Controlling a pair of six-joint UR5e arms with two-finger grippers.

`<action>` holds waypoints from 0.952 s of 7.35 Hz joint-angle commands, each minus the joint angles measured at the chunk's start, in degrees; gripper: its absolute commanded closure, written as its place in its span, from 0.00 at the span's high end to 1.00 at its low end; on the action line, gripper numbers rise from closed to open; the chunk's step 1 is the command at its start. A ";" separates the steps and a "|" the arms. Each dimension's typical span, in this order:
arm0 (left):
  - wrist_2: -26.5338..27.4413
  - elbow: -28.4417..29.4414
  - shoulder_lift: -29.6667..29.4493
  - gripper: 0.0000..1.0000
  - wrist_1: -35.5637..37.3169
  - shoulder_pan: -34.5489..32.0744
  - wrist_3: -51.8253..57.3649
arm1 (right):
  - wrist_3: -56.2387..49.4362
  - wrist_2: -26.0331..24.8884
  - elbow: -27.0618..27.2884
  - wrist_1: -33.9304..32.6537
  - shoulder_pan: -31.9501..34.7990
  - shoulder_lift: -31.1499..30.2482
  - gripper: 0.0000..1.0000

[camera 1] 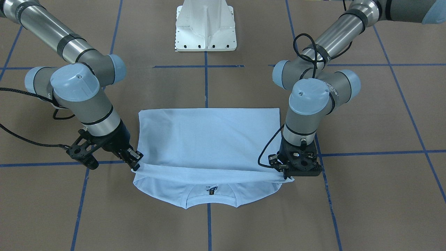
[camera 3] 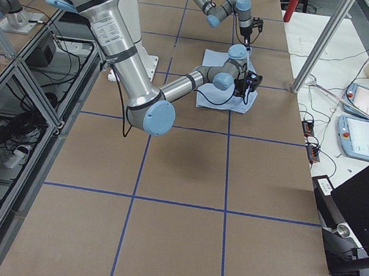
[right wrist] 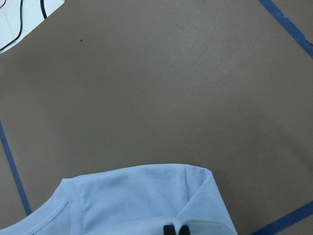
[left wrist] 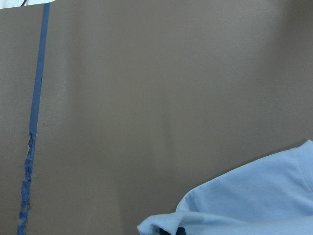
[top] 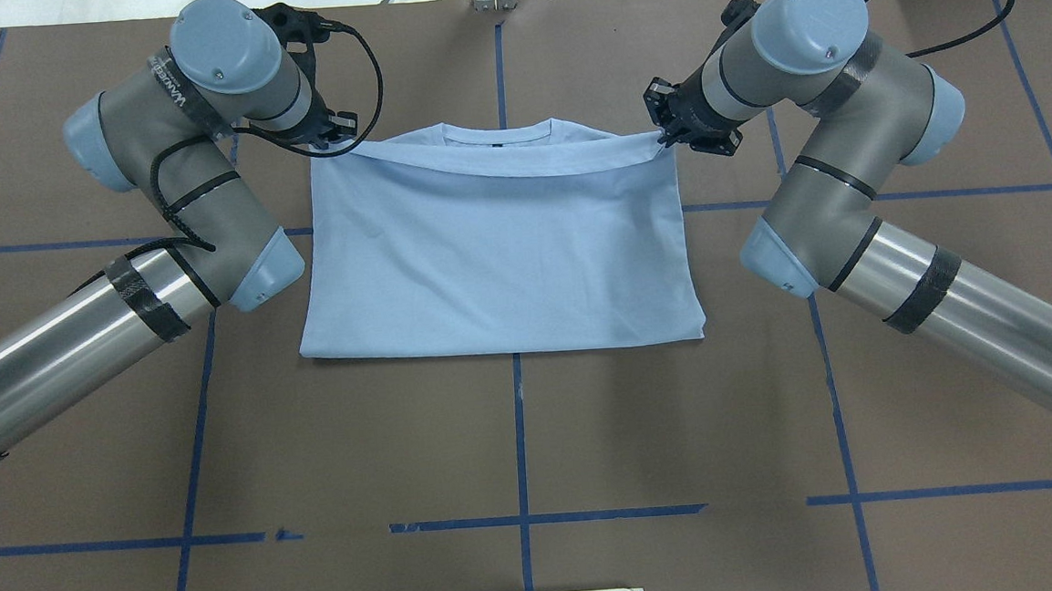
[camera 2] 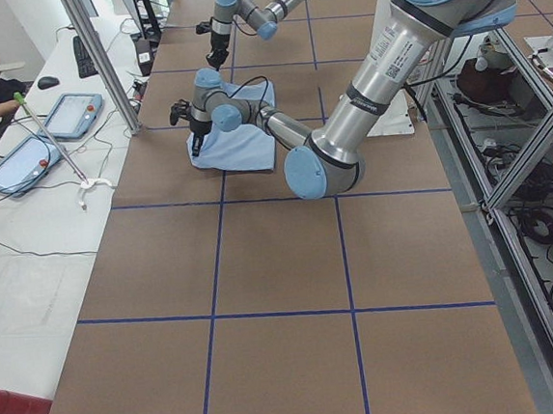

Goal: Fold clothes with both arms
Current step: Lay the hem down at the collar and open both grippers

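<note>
Two corners of the shirt [camera 1: 209,139] are pinched, one by the left claw [camera 1: 290,177], one by the right claw [camera 1: 135,163], both apparently clamped shut, so the doubled edge hangs taut and square near the collar [camera 1: 211,200], mid-worktop [camera 1: 244,216].

2 grey arms [top: 145,113], light-blue caps [top: 218,45], black cables [camera 1: 15,91]
</note>
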 commanded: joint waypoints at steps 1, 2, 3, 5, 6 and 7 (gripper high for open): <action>0.01 0.04 0.00 0.81 -0.29 0.01 -0.84 | -0.05 -0.06 -0.07 3.08 -0.07 -0.81 0.81; 0.01 0.04 -0.18 0.99 -0.29 0.01 -0.75 | 0.04 -0.06 -0.07 3.17 0.19 -0.81 1.00; 0.01 -0.05 -0.44 0.99 -0.29 0.01 -0.67 | -0.05 0.20 0.01 3.52 0.28 -0.73 1.00; 0.01 -0.40 -0.35 0.99 -0.38 -0.08 -0.58 | 0.91 0.20 4.55 3.26 -0.94 -2.38 1.00; 0.01 -0.57 -0.27 0.99 -0.29 -0.08 -0.84 | 1.00 -0.41 8.93 3.08 -3.65 -7.53 1.00; 0.01 -0.75 -0.18 0.99 -0.38 -0.08 -0.84 | 1.09 -1.29 12.46 2.82 -6.11 -11.41 1.00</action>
